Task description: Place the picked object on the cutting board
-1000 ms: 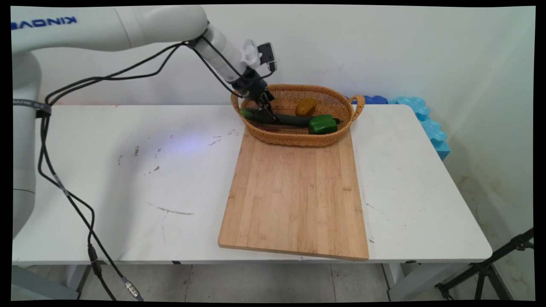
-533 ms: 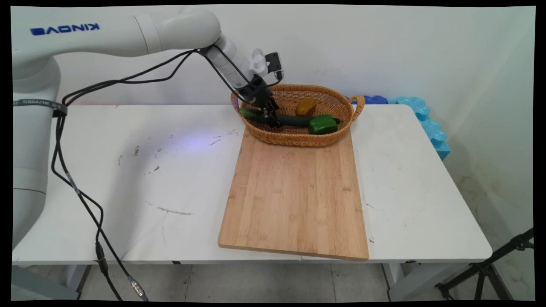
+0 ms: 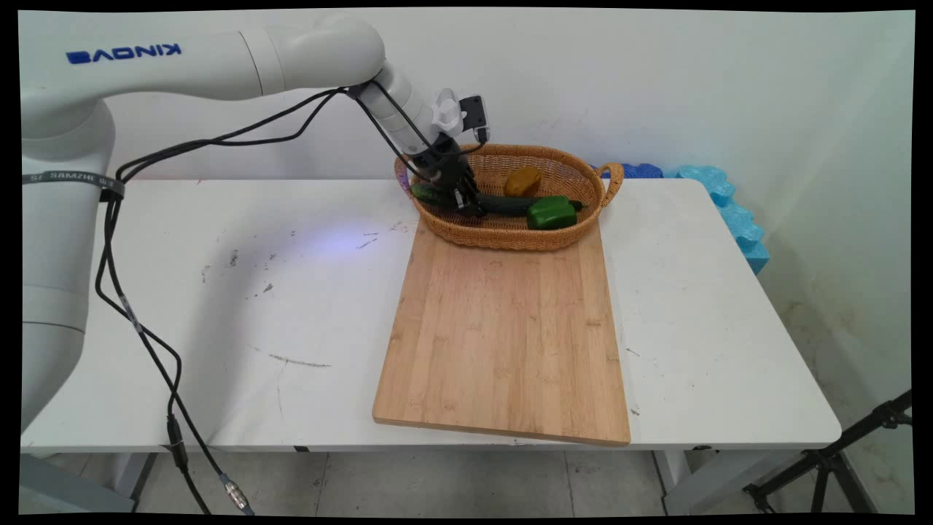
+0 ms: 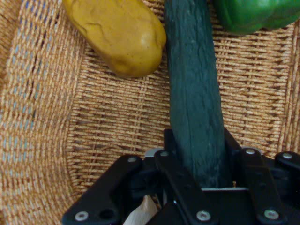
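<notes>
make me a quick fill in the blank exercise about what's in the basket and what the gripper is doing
1. The gripper is shut on the dark green ____.
2. The cucumber, green pepper and yellow potato all lie in a wicker ____.
3. The basket rests on the far end of a wooden ____.

Missing words: cucumber; basket; cutting board

Even, diffuse indoor light, bright, no harsh glare from where I watch. The arm throws a soft grey shadow on the white table (image 3: 219, 306). Main view bows at its edges. Hand view sharp on the woven wicker basket (image 4: 112, 117).
</notes>
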